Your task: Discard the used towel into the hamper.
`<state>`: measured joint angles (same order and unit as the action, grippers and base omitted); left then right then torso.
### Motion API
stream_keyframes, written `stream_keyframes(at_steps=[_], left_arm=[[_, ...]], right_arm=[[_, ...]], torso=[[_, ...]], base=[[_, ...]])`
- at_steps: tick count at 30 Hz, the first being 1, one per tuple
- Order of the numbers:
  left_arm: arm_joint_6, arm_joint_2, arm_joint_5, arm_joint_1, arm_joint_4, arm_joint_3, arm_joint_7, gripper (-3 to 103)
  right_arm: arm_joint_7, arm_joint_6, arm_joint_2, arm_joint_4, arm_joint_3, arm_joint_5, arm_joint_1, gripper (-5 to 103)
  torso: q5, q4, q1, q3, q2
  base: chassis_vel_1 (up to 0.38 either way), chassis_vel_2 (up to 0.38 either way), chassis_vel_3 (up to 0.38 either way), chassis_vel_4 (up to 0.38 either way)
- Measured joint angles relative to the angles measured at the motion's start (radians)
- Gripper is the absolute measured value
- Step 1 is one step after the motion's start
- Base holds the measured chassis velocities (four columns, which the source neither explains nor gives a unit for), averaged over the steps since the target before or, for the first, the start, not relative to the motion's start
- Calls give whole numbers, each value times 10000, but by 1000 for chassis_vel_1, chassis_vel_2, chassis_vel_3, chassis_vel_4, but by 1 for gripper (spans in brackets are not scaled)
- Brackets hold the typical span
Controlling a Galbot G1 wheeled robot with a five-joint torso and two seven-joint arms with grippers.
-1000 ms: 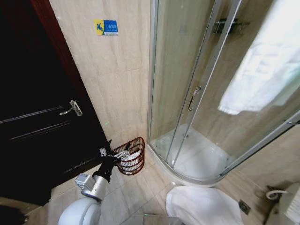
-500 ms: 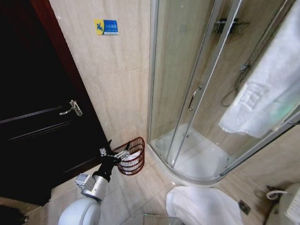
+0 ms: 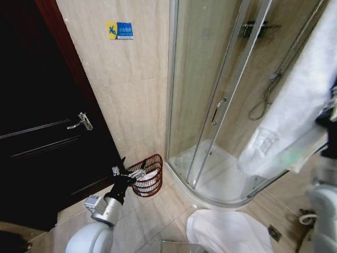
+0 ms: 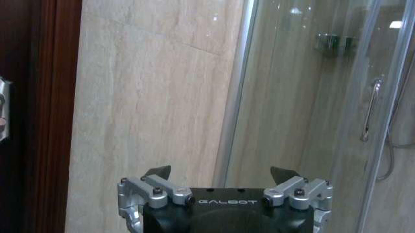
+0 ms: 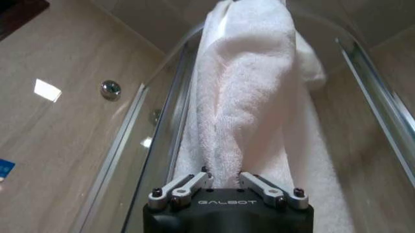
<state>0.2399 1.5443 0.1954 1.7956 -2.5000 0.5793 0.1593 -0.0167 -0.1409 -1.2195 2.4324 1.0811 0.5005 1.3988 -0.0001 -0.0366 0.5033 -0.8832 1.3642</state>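
The curved glass shower enclosure [image 3: 221, 121] takes up most of the head view, its chrome door handle [image 3: 217, 110] upright on the sliding pane. To the enclosure's left stands a beige tiled wall [image 3: 126, 89] with a small blue sign [image 3: 119, 30] high on it, and beyond that wall a dark wooden door [image 3: 42, 137] with a metal lever handle [image 3: 80, 122].

A large white towel [image 3: 297, 121] hangs in front of the enclosure's right side, draped down from the upper right corner of the head view. The right gripper [image 5: 224, 180] is clamped on this towel: in the right wrist view its two fingers [image 5: 188, 184] pinch a gathered fold of the terry cloth, which rises away from them along the enclosure's top rail.

A second white cloth [image 3: 226, 232] lies on the floor tiles just in front of the enclosure's base.

The hamper [image 3: 149, 174], a small reddish-brown openwork basket, stands on the floor against the tiled wall, just left of the enclosure's corner, with something white inside it.

The left gripper [image 3: 129, 174] hangs beside the hamper's rim, on the side away from the enclosure; its fingers [image 4: 157, 172] stand spread apart with nothing between them.
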Motion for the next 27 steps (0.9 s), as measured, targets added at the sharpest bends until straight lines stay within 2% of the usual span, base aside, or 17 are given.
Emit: stream_keyframes(at_steps=[2, 6, 8, 14, 18, 27], left_arm=[[0, 2, 0, 0, 0, 0, 0, 100], [0, 2, 0, 0, 0, 0, 0, 100], [0, 2, 0, 0, 0, 0, 0, 100], [0, 2, 0, 0, 0, 0, 0, 100], [0, 2, 0, 0, 0, 0, 0, 100], [0, 2, 0, 0, 0, 0, 0, 100]], right_arm=[[-94, -266, -420, 13, -161, -306, 238, 8], [-322, -532, -805, 8, -290, -563, 462, 8], [-687, -897, -1058, -72, -361, -931, 603, 8], [-709, -1187, -1548, -140, -628, -1344, 812, 8], [-777, -1676, -2127, -422, -1066, -1882, 1074, 8], [-774, -2200, -2333, -878, -1282, -2217, 1116, 8]], torso=[[0, 0, 0, 0, 0], [2, 0, 0, 0, 0], [1, -1, 0, 0, 0], [-1, 0, 0, 0, 0], [1, 0, 0, -1, 0], [1, 0, 1, -1, 0]], base=[[0, 0, 0, 0], [0, 0, 0, 0], [0, 0, 0, 0], [0, 0, 0, 0], [0, 0, 0, 0], [0, 0, 0, 0]])
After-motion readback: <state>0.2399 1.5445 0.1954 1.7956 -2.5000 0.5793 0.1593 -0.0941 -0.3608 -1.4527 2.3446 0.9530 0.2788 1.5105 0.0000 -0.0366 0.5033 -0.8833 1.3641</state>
